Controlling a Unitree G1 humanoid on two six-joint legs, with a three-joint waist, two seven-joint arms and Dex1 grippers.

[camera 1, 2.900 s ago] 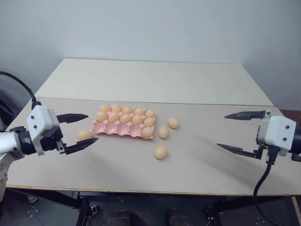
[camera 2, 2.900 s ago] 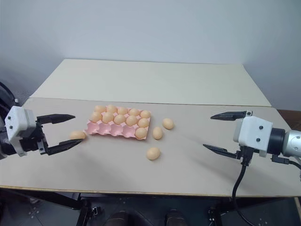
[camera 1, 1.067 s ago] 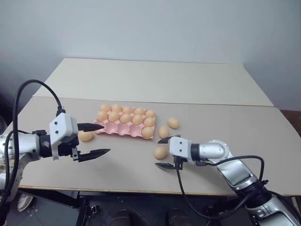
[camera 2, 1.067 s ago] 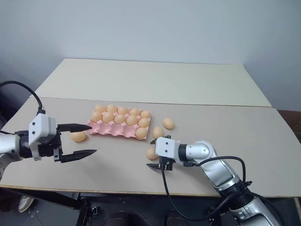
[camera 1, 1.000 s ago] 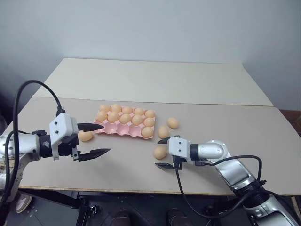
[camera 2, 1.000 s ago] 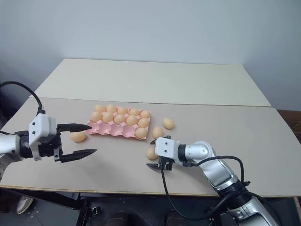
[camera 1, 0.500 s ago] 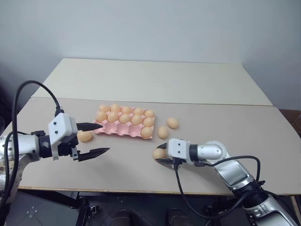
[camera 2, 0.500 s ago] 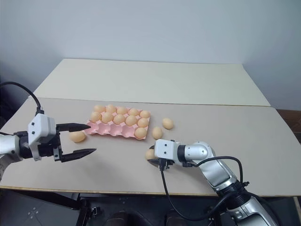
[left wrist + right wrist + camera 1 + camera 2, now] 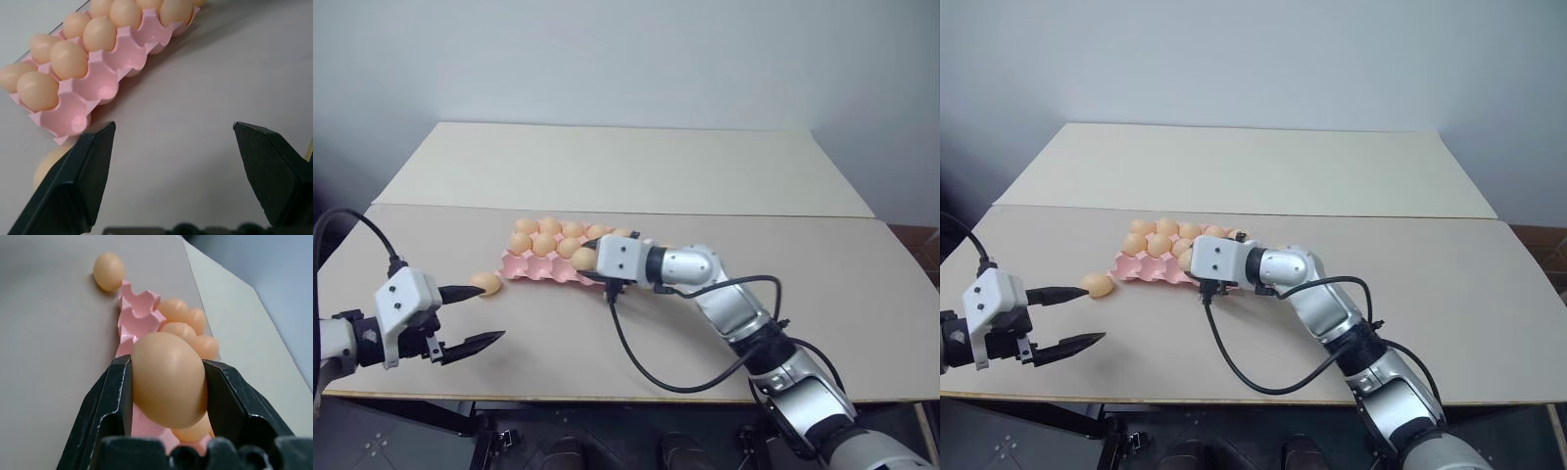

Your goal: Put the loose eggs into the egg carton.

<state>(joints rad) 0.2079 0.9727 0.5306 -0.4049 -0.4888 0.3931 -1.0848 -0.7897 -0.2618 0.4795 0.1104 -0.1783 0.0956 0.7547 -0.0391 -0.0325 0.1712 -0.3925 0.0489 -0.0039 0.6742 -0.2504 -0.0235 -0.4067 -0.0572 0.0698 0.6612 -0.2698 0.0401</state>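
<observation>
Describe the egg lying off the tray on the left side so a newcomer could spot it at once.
Start at the flat pink moulded egg tray on the beige table. At its near left corner, one smooth orange-tan egg lies on the bare tabletop. Unlike the identical eggs seated in cups, it sits outside the tray, just ahead of the open left hand.

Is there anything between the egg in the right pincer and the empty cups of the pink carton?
Nothing visible is in the way. The right pincer holds an egg just above the carton, whose near row of cups is mostly empty.
</observation>
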